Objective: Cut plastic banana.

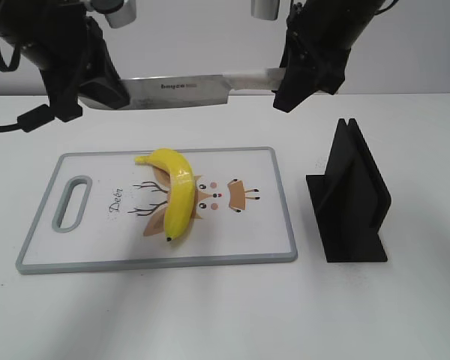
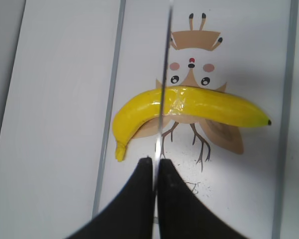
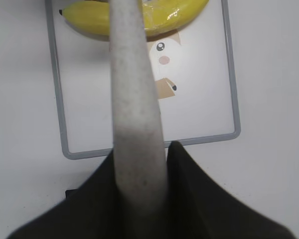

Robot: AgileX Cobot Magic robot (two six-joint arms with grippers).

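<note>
The plastic banana point(image 1: 176, 193) lies whole on the white cutting board point(image 1: 274, 225), over its printed deer picture. A knife point(image 1: 184, 90) hangs level above the board's far side. My right gripper point(image 1: 285, 79) is shut on the knife's white handle point(image 3: 137, 114). My left gripper point(image 1: 112, 94) is shut on the blade's tip end. In the left wrist view the thin blade edge point(image 2: 162, 99) runs across the banana point(image 2: 189, 107), between my left jaws point(image 2: 155, 162). In the right wrist view the banana point(image 3: 134, 17) shows behind the handle, held between my right jaws point(image 3: 139, 154).
A black knife stand point(image 1: 352, 199) stands upright on the white table to the right of the board. The board's grey handle slot point(image 1: 73, 202) is at its left end. A black cable point(image 1: 22, 120) trails at the far left.
</note>
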